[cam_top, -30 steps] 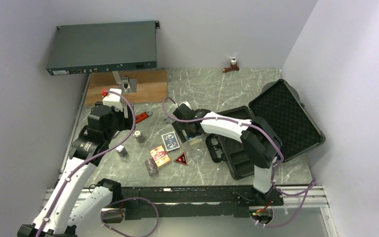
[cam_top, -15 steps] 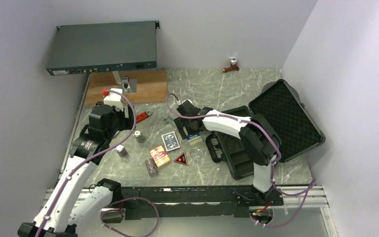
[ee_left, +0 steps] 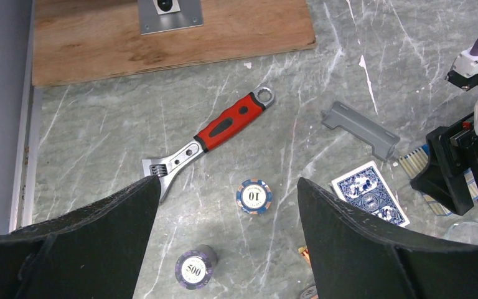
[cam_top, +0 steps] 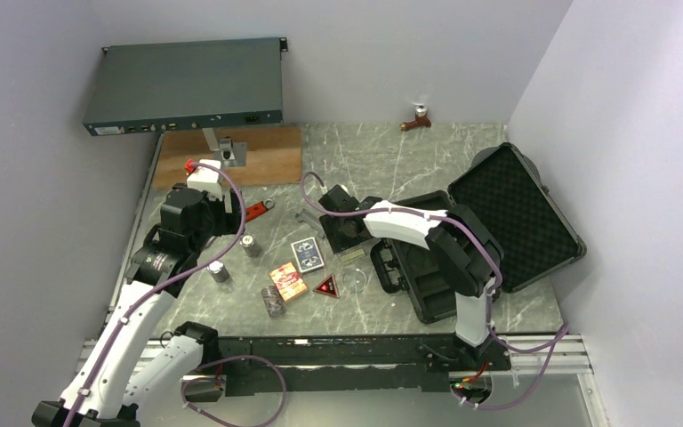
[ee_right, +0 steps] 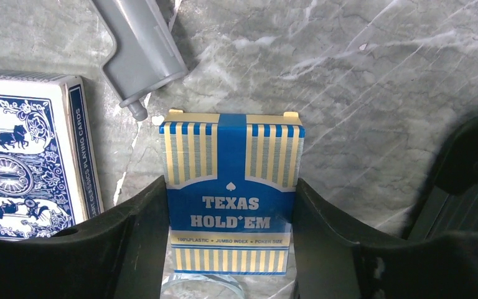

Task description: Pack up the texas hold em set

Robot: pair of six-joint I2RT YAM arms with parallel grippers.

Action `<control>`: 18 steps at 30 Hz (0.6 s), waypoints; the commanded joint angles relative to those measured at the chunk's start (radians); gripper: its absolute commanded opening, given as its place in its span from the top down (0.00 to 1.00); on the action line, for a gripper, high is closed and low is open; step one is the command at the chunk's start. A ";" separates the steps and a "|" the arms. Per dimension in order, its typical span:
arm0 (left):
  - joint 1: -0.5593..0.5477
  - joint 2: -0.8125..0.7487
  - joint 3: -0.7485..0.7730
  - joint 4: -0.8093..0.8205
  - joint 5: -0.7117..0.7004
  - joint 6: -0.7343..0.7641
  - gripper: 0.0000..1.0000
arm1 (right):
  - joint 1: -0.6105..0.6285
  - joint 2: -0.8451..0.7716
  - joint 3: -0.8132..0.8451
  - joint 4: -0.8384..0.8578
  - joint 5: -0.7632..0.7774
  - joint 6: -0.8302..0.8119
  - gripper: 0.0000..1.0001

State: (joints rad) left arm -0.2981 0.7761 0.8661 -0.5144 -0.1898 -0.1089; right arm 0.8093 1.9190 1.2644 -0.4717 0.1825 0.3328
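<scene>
- Closest to my bases, a short stack of chips (cam_top: 273,302) stands on the marble table (cam_top: 365,165). A red card box (cam_top: 288,281) lies just beside it.
- To the right of that box lie a red triangular piece (cam_top: 326,286) and a clear round dish (cam_top: 354,280).
- A little further out stand a purple "500" chip stack (ee_left: 193,269) and a blue "10" chip stack (ee_left: 254,196), apart from each other.
- My left gripper (ee_left: 227,187) hangs above those two stacks, fingers spread wide with nothing between them.
- The blue-backed deck (ee_right: 25,168) lies flat on the marble, near the middle of the table.
- My right gripper (ee_right: 229,187) has its fingers pressed against both long sides of the Texas Hold'em deck (ee_right: 233,180). That deck sits between the blue-backed deck and the open black case (cam_top: 516,213). I cannot tell whether it rests on the marble or is lifted off it.
- The case lies on my right, with its foam-lined lid thrown back.
- A grey plastic piece (ee_right: 143,50) lies just beyond the held deck.
- A red-handled wrench (ee_left: 215,134) lies slantwise further left.
- Farthest off are a wooden board (ee_left: 162,31) bearing a metal plate (ee_left: 169,12), a dark rack unit (cam_top: 187,84) and a small brown item (cam_top: 418,117).
</scene>
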 commanded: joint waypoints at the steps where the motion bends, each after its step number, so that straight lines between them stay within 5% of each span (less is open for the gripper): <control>1: -0.004 -0.003 0.028 0.007 -0.009 0.000 0.13 | -0.001 0.008 -0.003 0.008 0.009 0.017 0.54; 11: -0.005 -0.007 0.028 0.007 -0.013 0.000 0.13 | -0.001 -0.078 0.063 -0.057 0.015 -0.014 0.99; 18: -0.004 -0.004 0.030 0.007 -0.006 0.000 0.13 | -0.001 -0.198 0.107 -0.100 0.013 -0.032 1.00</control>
State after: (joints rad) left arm -0.2989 0.7761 0.8661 -0.5163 -0.1894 -0.1089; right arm 0.8093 1.8614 1.2957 -0.5503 0.1802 0.3210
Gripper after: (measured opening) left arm 0.872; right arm 0.654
